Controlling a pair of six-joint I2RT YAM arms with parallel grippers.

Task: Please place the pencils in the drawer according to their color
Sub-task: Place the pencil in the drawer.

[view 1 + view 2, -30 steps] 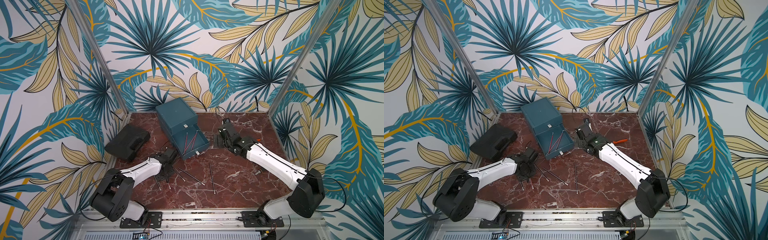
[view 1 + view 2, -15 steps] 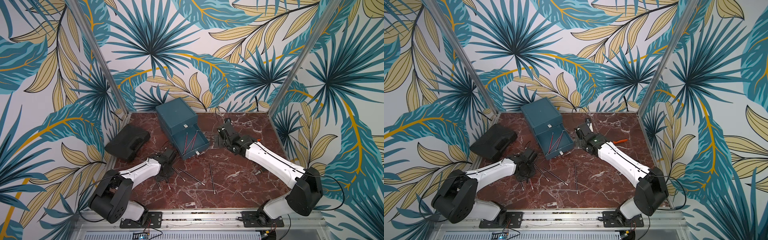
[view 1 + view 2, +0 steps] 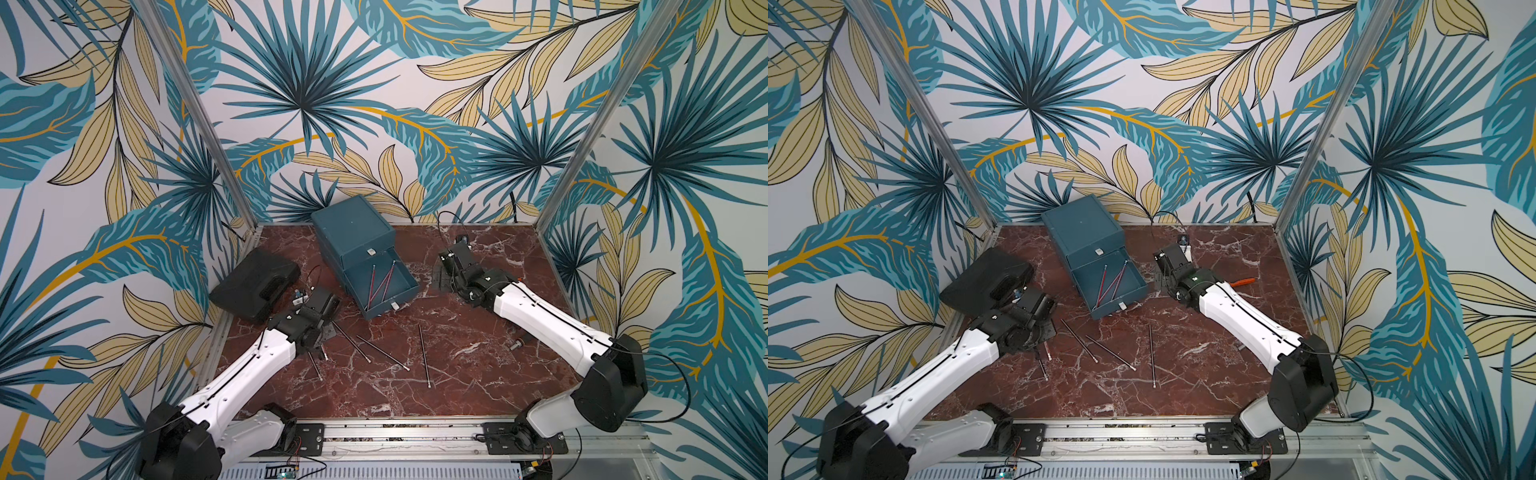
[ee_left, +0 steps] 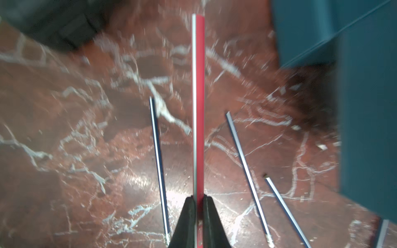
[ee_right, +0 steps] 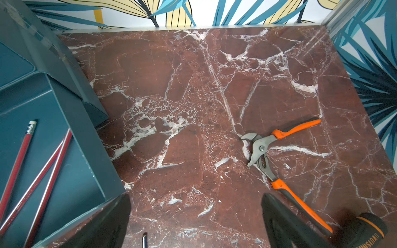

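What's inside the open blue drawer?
Three red pencils lie on the floor of the open drawer, two of them angled into a V. The shut drawer above it hides whatever it holds.

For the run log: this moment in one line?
left gripper: shut on red pencil | right gripper: open | drawer: open, red pencils inside | table: black pencils

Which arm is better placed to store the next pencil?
Left: the left end effector is shut on a red pencil; the right end effector is open and empty beside the drawer.
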